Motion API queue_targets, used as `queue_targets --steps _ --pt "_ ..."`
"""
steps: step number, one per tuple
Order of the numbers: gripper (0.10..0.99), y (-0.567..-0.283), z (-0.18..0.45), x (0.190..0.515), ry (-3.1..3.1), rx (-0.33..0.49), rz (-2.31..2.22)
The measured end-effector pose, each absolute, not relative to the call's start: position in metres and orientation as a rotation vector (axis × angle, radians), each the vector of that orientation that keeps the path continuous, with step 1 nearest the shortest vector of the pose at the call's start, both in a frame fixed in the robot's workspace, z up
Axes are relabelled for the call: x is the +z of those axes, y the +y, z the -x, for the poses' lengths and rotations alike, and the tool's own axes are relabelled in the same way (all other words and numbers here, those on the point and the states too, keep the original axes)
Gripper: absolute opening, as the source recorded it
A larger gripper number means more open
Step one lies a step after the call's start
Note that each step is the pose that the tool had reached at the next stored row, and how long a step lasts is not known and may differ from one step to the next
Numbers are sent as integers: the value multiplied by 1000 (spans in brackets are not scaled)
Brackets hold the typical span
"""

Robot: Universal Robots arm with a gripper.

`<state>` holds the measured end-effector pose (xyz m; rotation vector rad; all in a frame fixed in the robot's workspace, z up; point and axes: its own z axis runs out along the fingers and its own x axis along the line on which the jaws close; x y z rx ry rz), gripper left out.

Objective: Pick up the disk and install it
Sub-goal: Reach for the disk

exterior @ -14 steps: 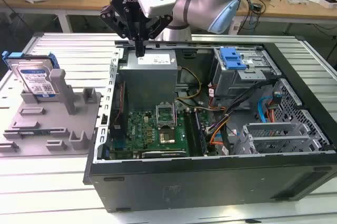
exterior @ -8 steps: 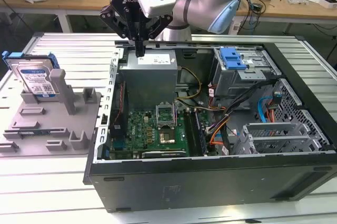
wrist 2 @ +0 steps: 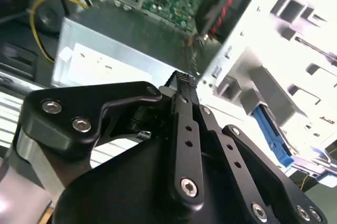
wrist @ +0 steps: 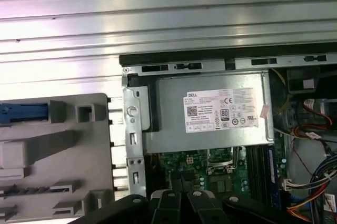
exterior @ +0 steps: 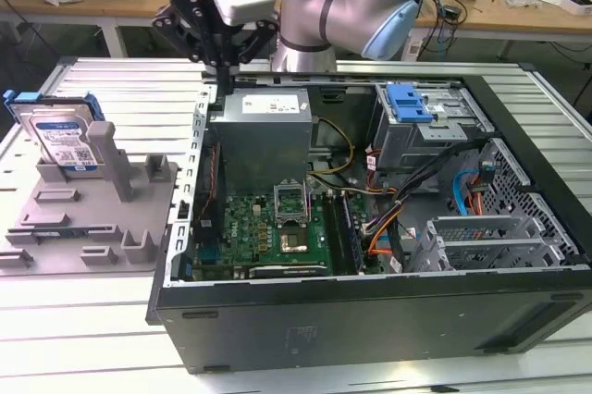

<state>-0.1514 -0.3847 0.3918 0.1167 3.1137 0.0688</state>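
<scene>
Tool (exterior: 223,63) hangs pinched shut and empty over the far edge of the open computer case (exterior: 370,315), disk (exterior: 67,140) standing upright in the grey holder (exterior: 102,227) on the exterior view's left.

I see black fingers (wrist 2: 185,124); well aside of them, a silver disk (exterior: 63,135), blue-framed, white-and-blue label.
</scene>
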Motion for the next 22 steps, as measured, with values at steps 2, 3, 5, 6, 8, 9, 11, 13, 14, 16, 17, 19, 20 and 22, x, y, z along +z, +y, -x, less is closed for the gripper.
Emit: queue_targets --steps 2,3,5,6,8,9,11,13,14,16,17,19,20,22 --pt "106 -382 160 391 3114 69 -116" --pt "106 -381 168 391 3114 69 -117" --pt "106 -379 179 390 3114 69 -117" --pt "106 -378 188 390 3114 69 -116" --pt "106 -373 209 388 3114 69 -117" --pt "106 -371 217 388 3114 69 -116" --pt "106 -368 227 388 3114 69 -117" --pt "106 -362 247 387 3114 69 -116" --pt "106 -359 257 386 3114 69 -117" --pt "106 -354 269 386 3114 69 -117" --pt "106 -352 273 385 3114 69 -117" --pt "106 -349 280 385 3114 69 -116" --pt "106 -347 283 385 3114 69 -117" --pt "106 -343 292 384 3114 69 -116"
